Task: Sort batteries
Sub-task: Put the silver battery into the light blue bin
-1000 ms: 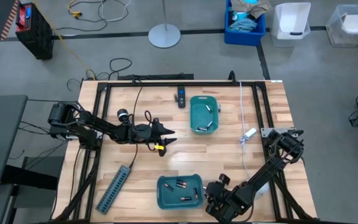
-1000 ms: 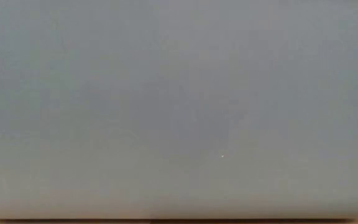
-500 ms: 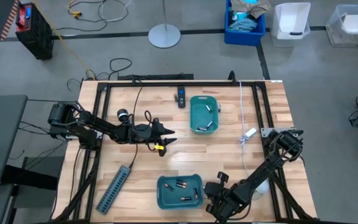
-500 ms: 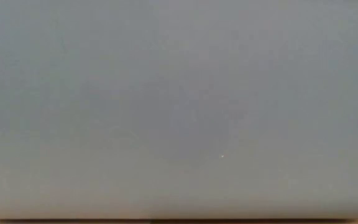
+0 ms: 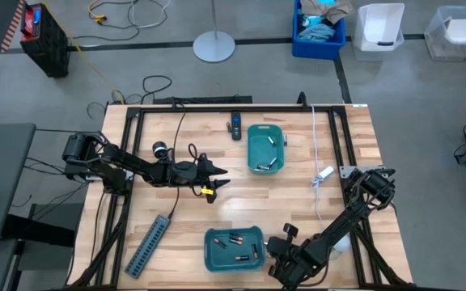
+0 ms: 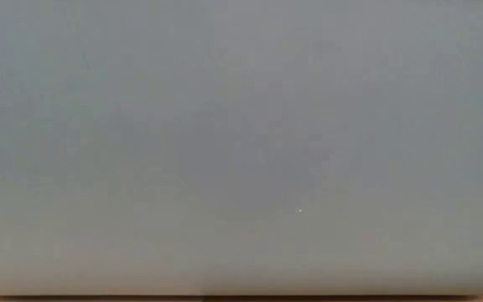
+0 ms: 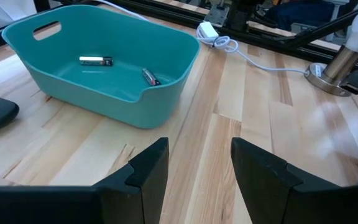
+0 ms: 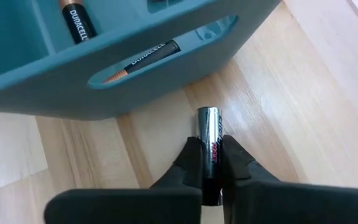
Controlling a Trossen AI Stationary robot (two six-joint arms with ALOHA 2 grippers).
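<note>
My right gripper (image 8: 209, 149) is shut on a silvery battery (image 8: 208, 124) right beside the outer wall of the near teal bin (image 8: 166, 74). In the high view it stands at the bin's right end (image 5: 275, 260). Several batteries (image 5: 235, 240) lie in that bin (image 5: 210, 257). My left gripper (image 7: 199, 165) hovers open over bare wood near the table's middle (image 5: 217, 179), holding nothing. Ahead of it stands the far teal bin (image 7: 166, 93), with three batteries (image 7: 96, 60) on its floor. The low view shows only a flat grey surface. My right gripper pinches the silvery battery's two sides (image 8: 209, 148) between its two fingers. The battery lies along the fingers, and its metal end (image 8: 207, 114) sticks out ahead of them toward the bin's wall. Whether it rests on the wood or hangs just above it I cannot tell.
A grey power strip (image 5: 148, 244) lies near the table's front left. A black remote (image 5: 235, 125) lies at the far edge beside the far bin (image 5: 253, 137). A white cable with a plug (image 5: 324, 174) runs down the right side. A black frame rims the table.
</note>
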